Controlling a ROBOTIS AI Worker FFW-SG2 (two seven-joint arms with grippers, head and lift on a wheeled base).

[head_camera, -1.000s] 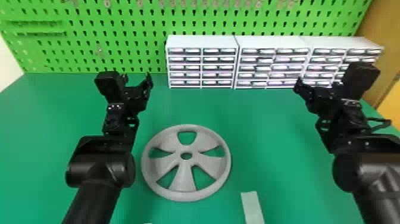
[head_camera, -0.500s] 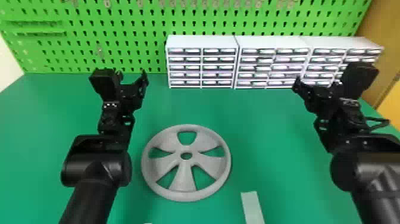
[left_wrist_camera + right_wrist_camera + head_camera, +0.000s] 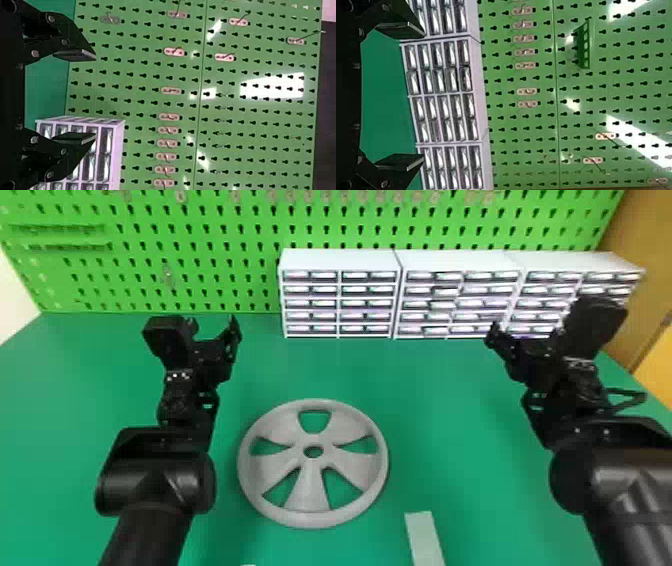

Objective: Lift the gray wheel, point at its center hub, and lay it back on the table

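Left end effector (image 3: pixel 212 323) farther from gray wheel (image 3: pixel 307 490)

It's bright in here: white glare patches the pegboard (image 3: pixel 251 89), drawer fronts (image 3: pixel 353 304) before it glint, and nearer, soft shadow edges the gray wheel (image 3: pixel 308 490).

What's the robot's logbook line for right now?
round gray wheel with holes: flat on green tabletop, unheld | black two-fingered left gripper: open, empty | black two-fingered right gripper: open, empty

Gray wheel (image 3: pixel 308 490), deep-green table (image 3: pixel 460 430), bright-green pegboard (image 3: pixel 244 284) with rows of dark holes, 3 white cabinets (image 3: pixel 457 261)
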